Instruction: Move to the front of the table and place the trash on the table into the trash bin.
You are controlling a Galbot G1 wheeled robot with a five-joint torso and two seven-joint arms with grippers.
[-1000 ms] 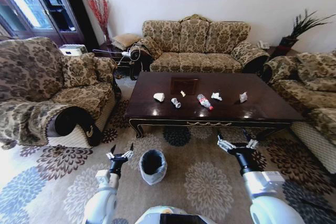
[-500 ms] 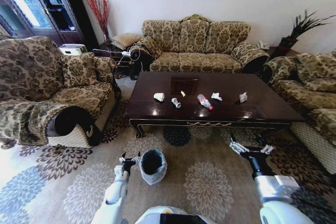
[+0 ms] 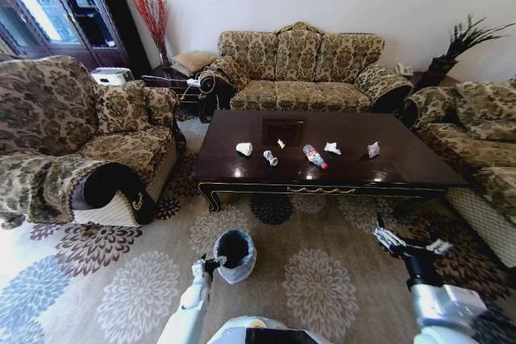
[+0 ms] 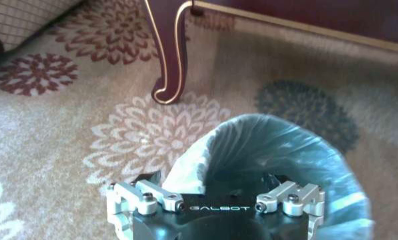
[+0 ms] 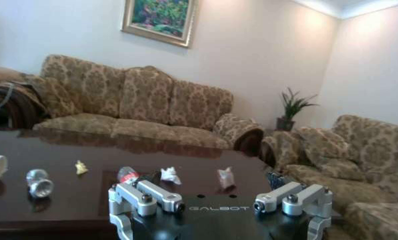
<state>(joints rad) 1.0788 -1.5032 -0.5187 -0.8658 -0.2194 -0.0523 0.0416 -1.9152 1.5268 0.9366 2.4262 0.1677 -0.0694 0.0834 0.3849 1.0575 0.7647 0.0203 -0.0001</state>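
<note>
Hovering at the trash bin's [image 3: 235, 254] rim, the left hand [image 3: 211, 263] is spread apart, seemingly to grasp it, while the right hand [image 3: 407, 244], likewise apart, hangs short of the desk [image 3: 403, 163] bearing trash [image 3: 314, 155].

My arms are silvery-white shells. Each gripper [image 4: 215, 200] has a black body marked "GALBOT". My fingers [image 5: 149, 197] are bolted silver metal.

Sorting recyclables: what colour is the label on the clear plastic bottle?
Red, on the clear plastic bottle lying on the dark glossy wooden table; head view.
</note>
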